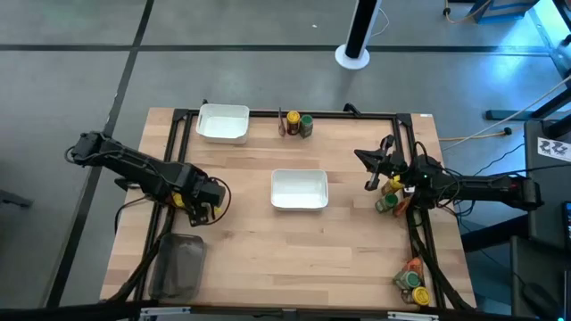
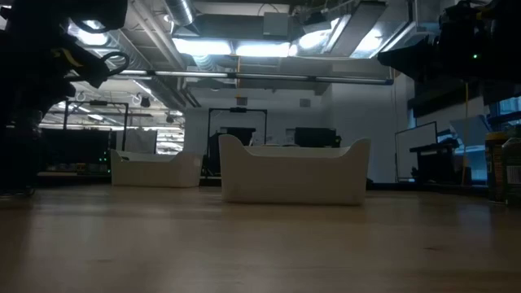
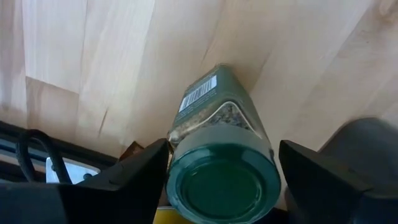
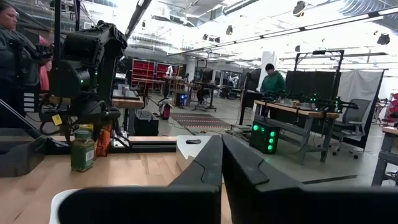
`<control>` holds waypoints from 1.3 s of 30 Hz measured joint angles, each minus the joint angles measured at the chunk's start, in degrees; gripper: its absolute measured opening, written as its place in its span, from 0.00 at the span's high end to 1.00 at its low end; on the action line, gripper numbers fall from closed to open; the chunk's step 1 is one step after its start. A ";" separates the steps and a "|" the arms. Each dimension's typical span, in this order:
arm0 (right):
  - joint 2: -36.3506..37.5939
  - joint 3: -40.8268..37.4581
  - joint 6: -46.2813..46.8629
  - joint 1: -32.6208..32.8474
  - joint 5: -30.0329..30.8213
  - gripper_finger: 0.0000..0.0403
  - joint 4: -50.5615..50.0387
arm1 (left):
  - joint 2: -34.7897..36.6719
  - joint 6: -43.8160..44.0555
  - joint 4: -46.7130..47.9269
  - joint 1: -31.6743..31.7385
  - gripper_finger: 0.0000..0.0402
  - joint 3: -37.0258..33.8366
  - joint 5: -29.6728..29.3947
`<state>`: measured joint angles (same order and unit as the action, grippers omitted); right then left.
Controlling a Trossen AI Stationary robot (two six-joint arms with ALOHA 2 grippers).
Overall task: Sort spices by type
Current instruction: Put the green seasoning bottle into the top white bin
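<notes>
— What does the left claw (image 3: 221, 180) have?

— A green-lidded spice jar (image 3: 222, 163) sits between its two dark fingers (image 3: 134, 180), lid toward the wrist camera, barcode label facing up. The fingers stand wide at either side of the lid; whether they press on it cannot be told. From above, that claw is over the left part of the tabletop (image 1: 259, 241), just beyond the clear grey tub (image 1: 177, 265) at the near left corner.

— And the other spices?

— At the near right corner lies a cluster of jars and packets (image 1: 412, 283). Farther along the right edge a second group (image 1: 390, 198) sits just beside the right claw (image 1: 368, 169), whose fingers are pressed together and hold nothing. At the far edge, a yellow-lidded jar (image 1: 293, 120) and a green-lidded jar (image 1: 306, 125) stand together.

— The trays?

— One white tray (image 1: 299, 189) sits mid-table, another white tray (image 1: 223, 123) at the far left. Beyond the tabletop, the right wrist view shows a person in a green top (image 4: 272, 79) at a bench.
</notes>
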<state>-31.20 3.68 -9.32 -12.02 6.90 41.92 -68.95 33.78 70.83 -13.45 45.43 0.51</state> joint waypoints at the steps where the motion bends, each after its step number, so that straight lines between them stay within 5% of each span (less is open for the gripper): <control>1: 0.00 0.00 0.01 0.00 0.00 0.97 -0.01 | 0.02 0.00 -0.03 0.00 0.32 0.00 0.04; 16: 0.00 0.00 0.00 -0.01 0.59 0.97 -0.01 | 0.11 2.71 -1.00 0.49 0.51 0.20 0.65; 28: -0.01 0.00 0.00 -0.01 0.61 0.97 -0.02 | 0.11 5.27 -3.02 3.33 0.51 0.22 0.59; 39: -0.02 0.00 0.00 -0.01 0.63 0.97 -0.42 | -0.04 14.34 -2.96 3.45 0.42 -0.02 -0.57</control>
<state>-31.22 3.68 -9.32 -12.03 7.53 41.50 -68.99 48.12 67.87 -10.00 45.41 -0.05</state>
